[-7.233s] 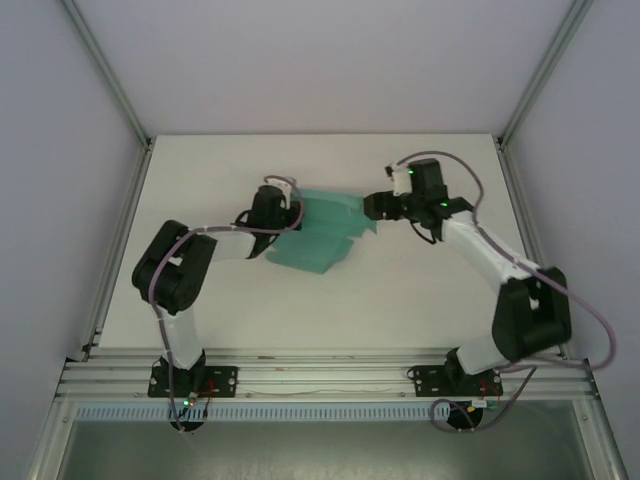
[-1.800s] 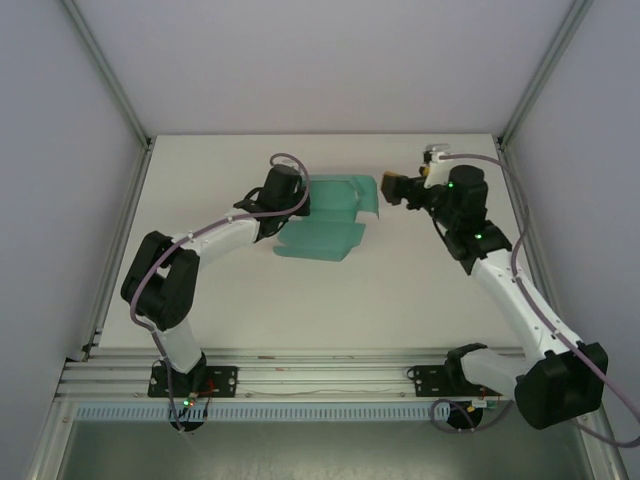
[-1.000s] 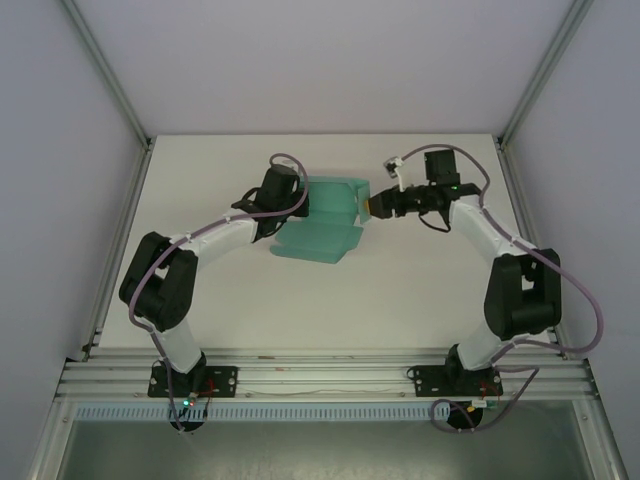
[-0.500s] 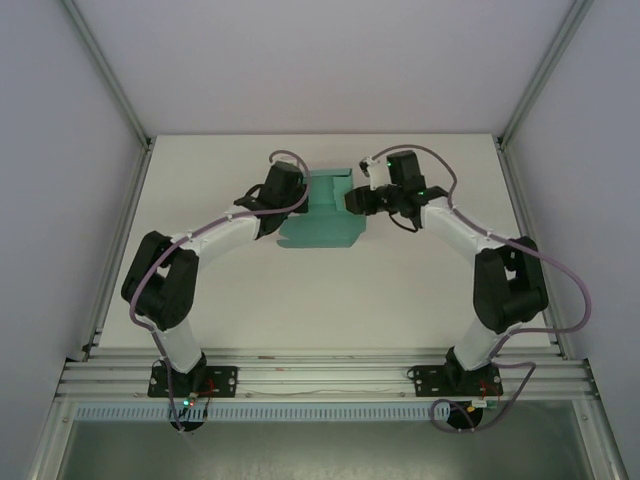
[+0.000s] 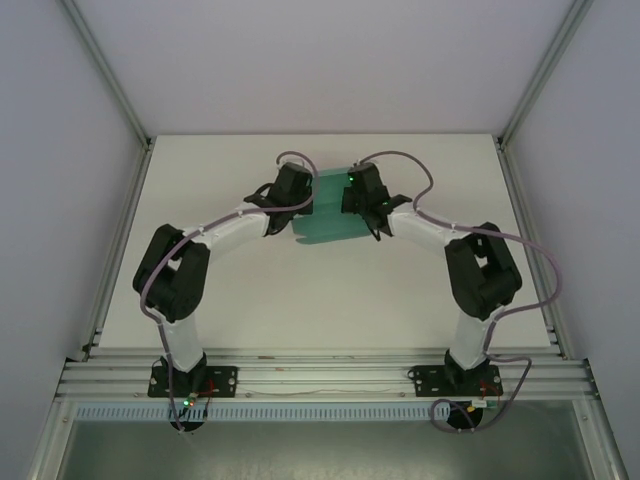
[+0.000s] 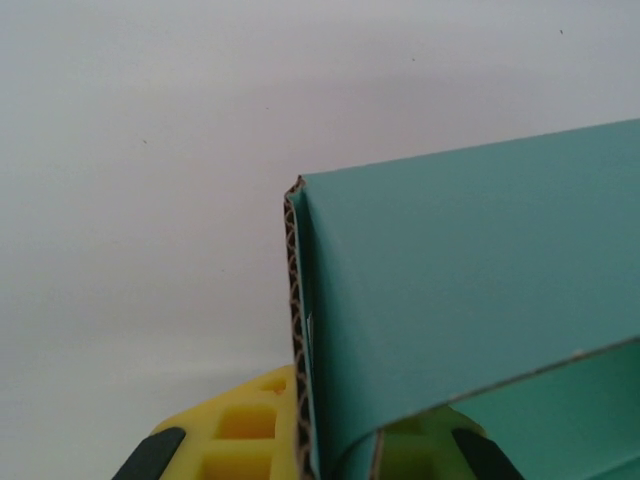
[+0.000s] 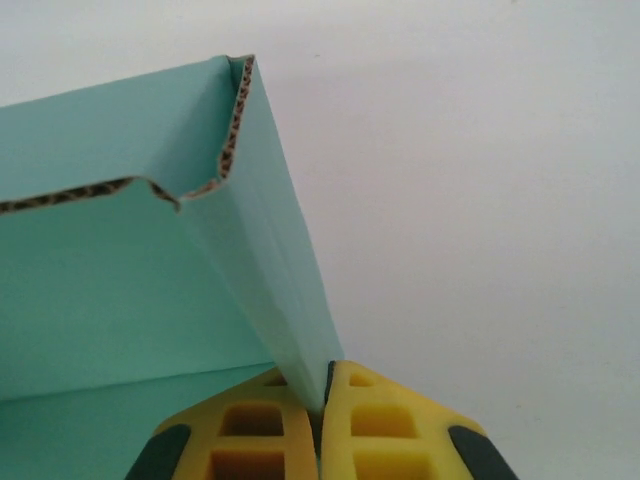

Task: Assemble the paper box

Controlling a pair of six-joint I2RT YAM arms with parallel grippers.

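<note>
The teal-green paper box (image 5: 331, 226) sits at the back middle of the table, between both grippers, with its side panels folded up. My left gripper (image 5: 304, 203) is shut on the box's left wall; in the left wrist view the wall (image 6: 470, 280) stands between my yellow fingers (image 6: 240, 430), its corrugated edge upright. My right gripper (image 5: 347, 200) is shut on the right wall. In the right wrist view the two yellow pads (image 7: 385, 420) pinch the thin teal panel (image 7: 270, 250), and the box floor (image 7: 110, 290) lies to the left.
The white table (image 5: 400, 290) has bare room in front of the box and to both sides. Metal frame posts (image 5: 110, 90) and grey walls stand at the left, right and back edges. The arm bases are at the near rail (image 5: 320, 378).
My right gripper has moved left to the box and shut on its right wall. The box has gone from a wider, flatter sheet to a narrower shape with raised sides. The left gripper has kept its hold.
</note>
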